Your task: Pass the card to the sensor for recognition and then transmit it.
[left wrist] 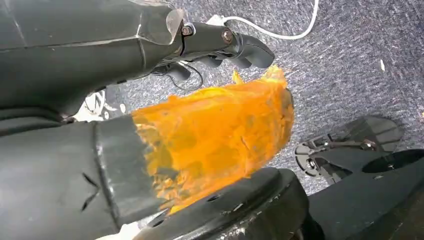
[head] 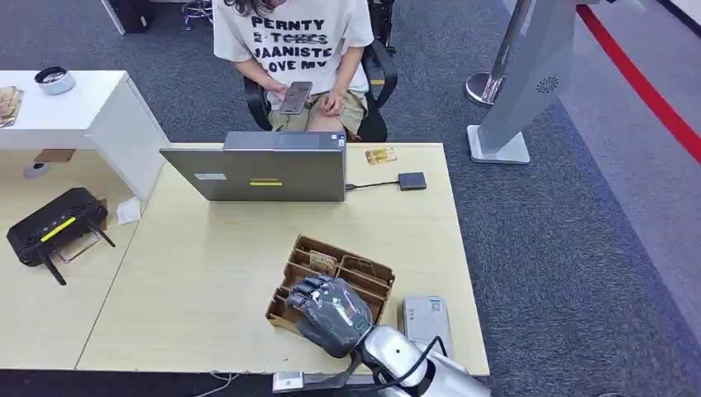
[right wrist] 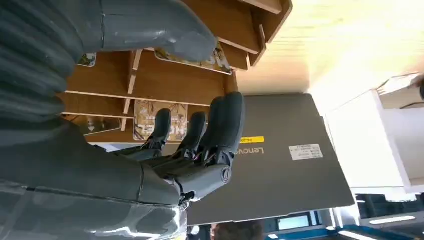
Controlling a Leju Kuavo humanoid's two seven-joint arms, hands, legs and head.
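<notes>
A brown wooden card holder (head: pixel 364 273) with several slots stands near the table's front edge, with patterned cards (head: pixel 322 261) lying in it. My right hand (head: pixel 328 315) hovers over the holder's near left part, fingers apart and holding nothing. In the right wrist view its thumb (right wrist: pixel 165 35) and dark fingers (right wrist: pixel 220 125) spread above the holder (right wrist: pixel 165 82) and a card (right wrist: pixel 160 125). A small black box (head: pixel 412 180) is cabled to the laptop. My left hand (left wrist: pixel 210 130), its thumb wrapped in orange, hangs over the carpet and holds nothing.
A grey laptop (head: pixel 260 169) stands open at the table's far side, facing a seated person (head: pixel 293 50) holding a phone. A grey device (head: pixel 425 318) lies right of the holder. A loose card (head: pixel 380 155) lies by the far edge. A black router (head: pixel 54 225) sits at left.
</notes>
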